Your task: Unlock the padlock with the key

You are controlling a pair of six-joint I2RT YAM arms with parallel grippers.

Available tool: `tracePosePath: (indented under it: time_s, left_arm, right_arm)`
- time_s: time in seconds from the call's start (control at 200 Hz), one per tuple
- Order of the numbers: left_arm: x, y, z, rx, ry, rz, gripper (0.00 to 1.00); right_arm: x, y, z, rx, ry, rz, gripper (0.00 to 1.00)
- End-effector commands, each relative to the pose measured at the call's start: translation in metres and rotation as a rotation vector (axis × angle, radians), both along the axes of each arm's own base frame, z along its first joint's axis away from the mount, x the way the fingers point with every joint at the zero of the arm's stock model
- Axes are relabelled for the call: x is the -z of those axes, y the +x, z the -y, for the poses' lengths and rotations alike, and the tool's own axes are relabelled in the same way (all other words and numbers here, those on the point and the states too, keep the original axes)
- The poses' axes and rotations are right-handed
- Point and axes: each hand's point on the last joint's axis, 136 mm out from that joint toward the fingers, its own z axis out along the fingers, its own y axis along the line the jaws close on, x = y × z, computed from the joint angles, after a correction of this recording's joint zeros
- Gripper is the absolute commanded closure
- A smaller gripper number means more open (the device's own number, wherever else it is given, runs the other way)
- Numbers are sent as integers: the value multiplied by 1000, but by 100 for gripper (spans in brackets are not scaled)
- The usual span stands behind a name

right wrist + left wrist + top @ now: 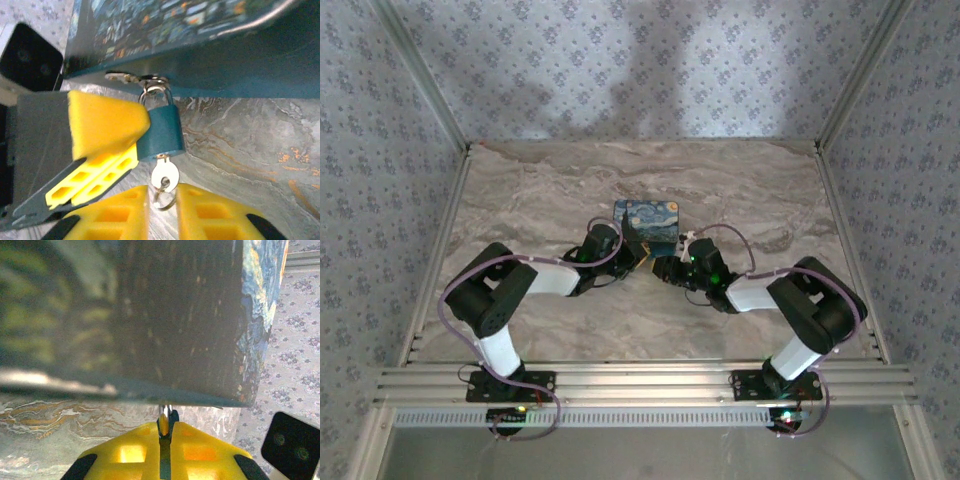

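My left gripper [165, 429] is clamped on the padlock [161, 132], whose shackle is hooked through the latch at the edge of the box [235, 70]. The key [165, 175] sits in the padlock's underside, with its ring between the fingers of my right gripper [162, 195]. I can't tell whether they pinch it.

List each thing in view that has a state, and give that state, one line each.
box: closed, hasp padlocked.
padlock: shackle shut through the hasp.
key: inserted in the padlock.
left fingers: shut on the padlock.
right fingers: open, flanking the key's ring.
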Motion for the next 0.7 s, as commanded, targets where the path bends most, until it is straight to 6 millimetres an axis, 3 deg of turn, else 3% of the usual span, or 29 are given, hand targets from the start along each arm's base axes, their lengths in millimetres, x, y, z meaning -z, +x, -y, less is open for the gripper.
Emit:
tracePosePath:
  time_s: [0.0,0.185,0.32,0.52,0.695]
  left_arm:
    - [8,-9,3,-2,-13,-73,93]
    - [5,-8,4,-4,-21,-66,94]
    - [3,-8,5,-2,-29,-64,95]
    - [-1,-9,5,-2,-37,-59,95]
    - [-4,-8,3,-8,-43,-60,97]
  right_arm:
    - [-11,2,9,-3,-29,54,70]
    - [-12,-1,37,8,-125,140,57]
    - [-33,-2,47,-55,-292,313,47]
    - [-67,-9,44,-232,-618,696,34]
    - [-71,-19,33,-402,-820,974,30]
